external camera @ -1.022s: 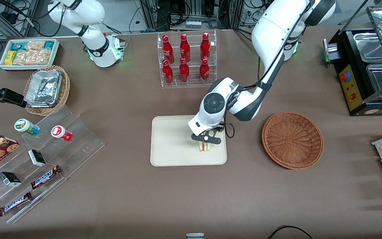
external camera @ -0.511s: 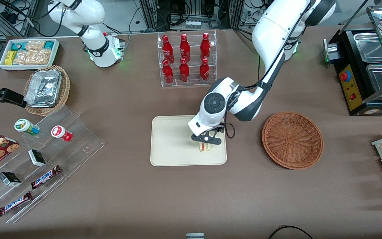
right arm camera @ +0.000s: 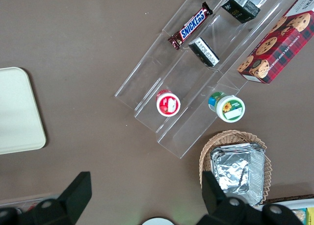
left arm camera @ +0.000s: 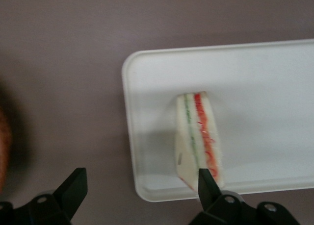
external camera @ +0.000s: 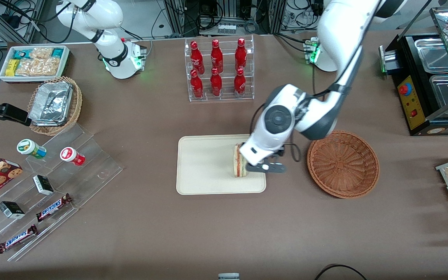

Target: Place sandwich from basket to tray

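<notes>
A brown cloth-covered table filled the front view, with cables and metal framing along the top edge of the frame. Near the middle of that view lay the cream tray, and on it, close to the short edge nearest the basket, the sandwich stood on edge with its red and green layers facing up. The wrist view showed the same thing: the sandwich sat on the tray near one rounded corner, touching nothing but the tray.

The gripper hung just beside the sandwich, over the tray's edge on the basket side, at centre right of the front view. Its fingers were spread wide and held nothing; in the wrist view one dark fingertip overlapped the sandwich's end while the other showed over bare tablecloth, so the sandwich had been let go.

The round reddish-brown basket sat near the tray, toward the working arm's end of the table, with nothing in it. Farther from the camera than the tray, a clear rack of red bottles stood in the upper middle. At the left of the frame were a tan basket holding foil containers and clear steps with Snickers bars.
</notes>
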